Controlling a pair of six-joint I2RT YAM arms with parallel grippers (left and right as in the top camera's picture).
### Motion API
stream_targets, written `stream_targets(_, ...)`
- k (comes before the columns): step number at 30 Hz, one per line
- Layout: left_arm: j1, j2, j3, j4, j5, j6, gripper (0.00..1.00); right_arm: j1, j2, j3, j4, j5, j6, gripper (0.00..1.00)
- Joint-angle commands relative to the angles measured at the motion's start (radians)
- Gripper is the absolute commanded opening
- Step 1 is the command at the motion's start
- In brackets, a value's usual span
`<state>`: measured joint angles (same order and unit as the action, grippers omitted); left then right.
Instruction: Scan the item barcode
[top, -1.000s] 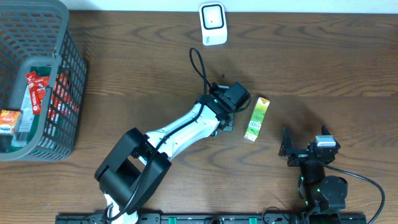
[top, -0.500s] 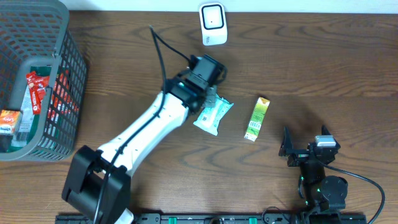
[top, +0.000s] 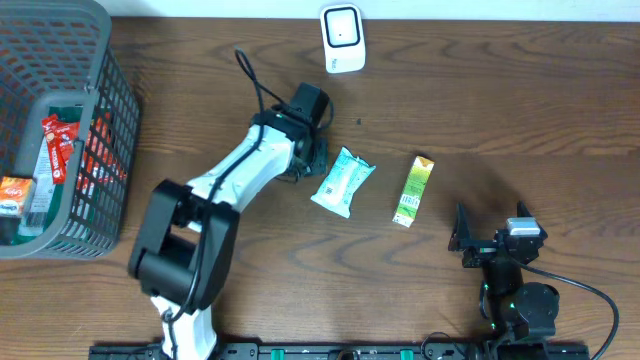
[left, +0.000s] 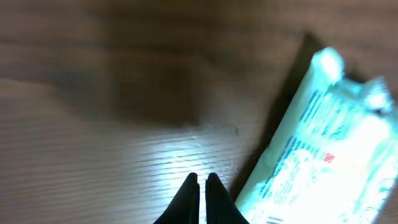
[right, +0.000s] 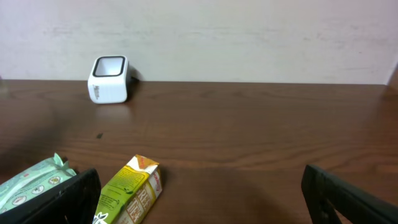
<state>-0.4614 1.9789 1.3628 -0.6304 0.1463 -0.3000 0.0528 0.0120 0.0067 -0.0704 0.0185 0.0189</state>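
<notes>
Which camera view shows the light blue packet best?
The overhead view: the light blue packet is whole and sharp there. The left wrist view shows it close, but blurred and cut off. The right wrist view shows only one end, at the lower left.

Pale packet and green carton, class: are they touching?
Apart. The overhead view shows bare table between the pale packet and the green carton.
</notes>
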Motion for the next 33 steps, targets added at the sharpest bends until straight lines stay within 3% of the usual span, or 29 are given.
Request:
stream_targets(1,-0.001,0.066,-0.018,-0.007,0.117,0.035,0.08,-0.005,-0.006,-0.002,-0.003,-0.001,0.003,0.99)
stream_targets(8,-0.021,0.095,-0.018,-0.015,0.269,0.034,0.08,-0.005,-0.006,-0.002,-0.003,-0.001,0.002,0.99)
stream_targets(17,-0.111,0.095,-0.018,-0.004,0.271,0.034,0.09,-0.005,-0.006,-0.002,-0.003,-0.001,0.003,0.99)
stream_targets(24,-0.150,0.095,-0.018,0.040,0.153,0.034,0.17,-0.005,-0.006,-0.002,-0.003,-0.001,0.002,0.99)
stream_targets(33,-0.151,0.095,-0.018,0.047,-0.109,0.034,0.17,-0.005,-0.006,-0.002,-0.003,-0.001,0.002,0.99)
